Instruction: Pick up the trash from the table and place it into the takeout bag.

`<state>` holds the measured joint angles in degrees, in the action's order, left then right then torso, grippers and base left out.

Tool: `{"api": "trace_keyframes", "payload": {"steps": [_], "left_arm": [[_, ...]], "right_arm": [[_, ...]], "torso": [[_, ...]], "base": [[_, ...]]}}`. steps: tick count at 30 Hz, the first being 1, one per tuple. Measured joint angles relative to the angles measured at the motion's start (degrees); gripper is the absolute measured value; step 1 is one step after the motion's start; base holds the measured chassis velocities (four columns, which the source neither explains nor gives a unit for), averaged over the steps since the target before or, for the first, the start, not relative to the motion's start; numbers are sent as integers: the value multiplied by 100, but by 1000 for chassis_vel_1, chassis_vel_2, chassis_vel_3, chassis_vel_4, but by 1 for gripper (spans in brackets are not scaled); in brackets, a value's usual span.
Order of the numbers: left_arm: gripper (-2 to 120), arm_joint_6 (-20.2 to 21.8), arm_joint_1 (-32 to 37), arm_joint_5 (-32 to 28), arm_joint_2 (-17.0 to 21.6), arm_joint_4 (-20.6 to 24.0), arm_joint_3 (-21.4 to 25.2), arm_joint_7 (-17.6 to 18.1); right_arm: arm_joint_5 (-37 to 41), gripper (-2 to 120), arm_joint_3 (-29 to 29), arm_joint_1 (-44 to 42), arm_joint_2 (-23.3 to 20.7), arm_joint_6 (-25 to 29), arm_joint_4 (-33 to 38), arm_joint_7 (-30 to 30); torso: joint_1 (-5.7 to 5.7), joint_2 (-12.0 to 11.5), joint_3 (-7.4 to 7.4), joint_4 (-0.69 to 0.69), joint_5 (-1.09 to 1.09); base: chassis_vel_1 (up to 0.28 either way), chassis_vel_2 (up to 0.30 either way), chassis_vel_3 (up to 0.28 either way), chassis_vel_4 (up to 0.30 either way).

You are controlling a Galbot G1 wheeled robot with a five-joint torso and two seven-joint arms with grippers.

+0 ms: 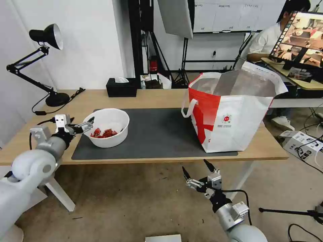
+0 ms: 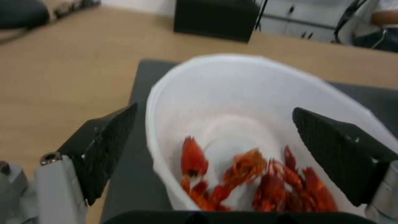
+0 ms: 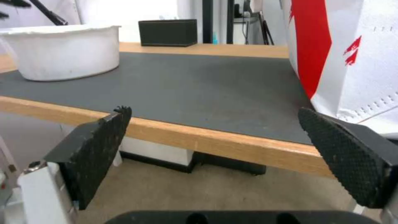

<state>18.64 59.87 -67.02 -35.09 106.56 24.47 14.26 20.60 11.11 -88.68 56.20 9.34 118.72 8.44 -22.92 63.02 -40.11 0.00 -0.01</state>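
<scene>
Step in hand: approach to the first grasp. Left end effector sits at the near-left rim of the white bowl, fingers spread and gripping nothing. In the left wrist view the rim wall runs between the two pads, one pad outside the bowl over the dark mat, the other over the inside; contact with the rim cannot be confirmed.

Bowl stands upright on the mat's left part, red scraps lying in its bottom. Takeout bag stands open at the right end of the worktop, mouth up, foil lining showing, well apart from the bowl.

Right end effector hangs just in front of the worktop's front edge, released and empty, near the bag's side.

Judgement: nothing lifted yet. Next move calls for closing on the rim wall, then a level lift so the scraps stay put, and a carry across the mat to clear the bag's tall rim. Thin plastic may flex or slip in a one-sided pinch.
</scene>
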Motion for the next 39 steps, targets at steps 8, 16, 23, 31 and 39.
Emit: {"api": "trace_keyframes", "payload": {"steps": [8,16,23,31,39], "left_arm": [[100,1079,-558,-1091,163,-576,-176,405],[100,1820,-1286,-2053,193,-910,-495,633],[100,2075,-1709,-2434,169,-1189,-762,910],[100,2163,-1944,-2630,-32,-1415,-939,1074],[100,2173,-2052,-2649,-101,-1465,-1080,1176]], "right_arm": [[0,100,0,0,0,0,0,0],[1,100,0,0,0,0,0,0],[0,100,0,1,0,0,1,0],[1,100,0,1,0,0,1,0],[0,100,0,0,0,-1,1,0]], "torso": [[0,0,0,1,0],[0,0,0,0,0],[0,0,0,0,1],[0,0,0,0,0],[1,0,0,0,1]], "base": [[0,0,0,0],[0,0,0,0],[0,0,0,0],[0,0,0,0],[0,0,0,0]]}}
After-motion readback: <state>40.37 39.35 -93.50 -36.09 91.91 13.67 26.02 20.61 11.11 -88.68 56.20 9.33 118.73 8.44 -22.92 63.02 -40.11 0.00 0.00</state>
